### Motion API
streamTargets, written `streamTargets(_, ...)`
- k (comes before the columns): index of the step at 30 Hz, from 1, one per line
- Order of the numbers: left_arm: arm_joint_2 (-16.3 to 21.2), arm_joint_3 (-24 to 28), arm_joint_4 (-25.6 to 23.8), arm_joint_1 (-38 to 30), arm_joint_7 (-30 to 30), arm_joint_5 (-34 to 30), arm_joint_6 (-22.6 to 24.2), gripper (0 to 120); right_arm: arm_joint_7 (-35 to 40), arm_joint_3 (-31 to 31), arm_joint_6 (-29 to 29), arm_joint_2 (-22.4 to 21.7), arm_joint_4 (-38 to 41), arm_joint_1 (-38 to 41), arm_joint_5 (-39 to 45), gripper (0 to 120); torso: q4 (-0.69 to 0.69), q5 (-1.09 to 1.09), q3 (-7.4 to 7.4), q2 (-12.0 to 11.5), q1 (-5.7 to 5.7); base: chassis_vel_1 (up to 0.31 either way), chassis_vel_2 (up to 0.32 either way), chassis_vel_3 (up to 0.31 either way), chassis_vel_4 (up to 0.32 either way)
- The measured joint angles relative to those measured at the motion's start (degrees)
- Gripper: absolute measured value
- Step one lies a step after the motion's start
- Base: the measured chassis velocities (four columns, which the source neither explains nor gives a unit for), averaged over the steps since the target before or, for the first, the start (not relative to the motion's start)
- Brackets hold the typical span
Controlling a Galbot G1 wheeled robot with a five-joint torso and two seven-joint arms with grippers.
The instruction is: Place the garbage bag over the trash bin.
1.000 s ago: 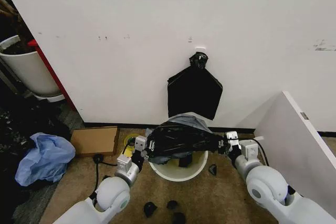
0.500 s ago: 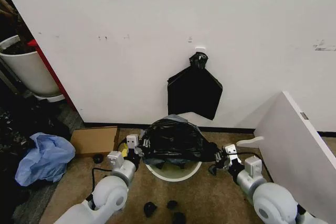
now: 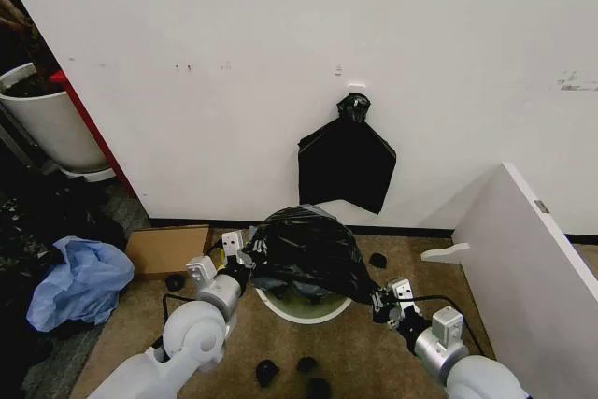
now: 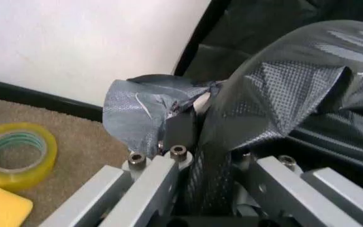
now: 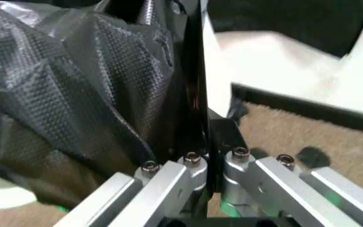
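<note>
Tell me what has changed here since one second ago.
The right arm drew back toward the robot, pulling the garbage bag down and wider over the trash bin. Both the left gripper and the right stayed shut on the bag. The bin shifted a little to the left.

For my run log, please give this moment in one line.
left tool: shut on garbage bag | right tool: shut on it | over trash bin

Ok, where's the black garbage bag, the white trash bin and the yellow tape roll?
garbage bag (image 3: 308,251): head view, middle of its wrinkly top.
trash bin (image 3: 297,313): head view, near rim under the bag.
tape roll (image 4: 17,152): left wrist view, its yellow ring.
</note>
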Motion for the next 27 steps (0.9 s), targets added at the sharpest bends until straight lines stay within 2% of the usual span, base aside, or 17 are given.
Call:
streamTargets(3,0.34,0.0,-0.4,0.34,0.11,0.57,0.5,1,2.29,-0.65,1.7,0.57,-0.51,0.5,-1.07,0,0.0,0.01,0.0,0.0,0.0,0.0,0.0,0.0,0.0)
streamTargets(8,0.73,0.27,-0.55,0.89,0.21,2.9,1.79,1,8.32,0.1,2.12,1.31,0.47,0.83,-1.07,19,0.0,0.0,0.0,0.0,0.0,0.0,0.0,0.0,0.0)
streamTargets(9,0.73,0.27,-0.55,0.89,0.21,2.9,1.79,1,8.32,0.1,2.12,1.31,0.47,0.83,-1.07,19,0.0,0.0,0.0,0.0,0.0,0.0,0.0,0.0,0.0)
streamTargets(13,0.28,0.29,0.03,0.87,0.06,3.31,2.04,1,10.15,2.58,2.04,1.48,2.08,-0.38,-0.12,38,0.0,0.0,0.0,0.0,0.0,0.0,0.0,0.0,0.0)
streamTargets(20,-0.96,-1.02,0.3,1.86,-1.25,2.97,2.26,1,7.65,4.46,2.86,0.41,4.01,-3.0,0.32,61,0.0,0.0,0.0,0.0,0.0,0.0,0.0,0.0,0.0)
streamTargets(23,-1.49,-1.63,0.38,2.31,-2.15,2.74,2.43,1,6.16,4.12,6.17,0.3,4.23,-3.65,-1.1,76,0.01,0.0,0.0,0.0,0.0,0.0,0.0,0.0,0.0)
streamTargets(24,-1.49,-1.63,0.38,2.31,-2.15,2.74,2.43,1,6.16,4.12,6.17,0.3,4.23,-3.65,-1.1,76,0.01,0.0,0.0,0.0,0.0,0.0,0.0,0.0,0.0)
streamTargets(27,-1.7,-1.96,0.4,2.48,-2.7,2.44,2.68,1,4.85,4.05,8.84,0.38,4.27,-3.94,-1.07,88,-0.01,0.01,0.0,0.0,0.0,0.0,0.0,0.0,0.0)
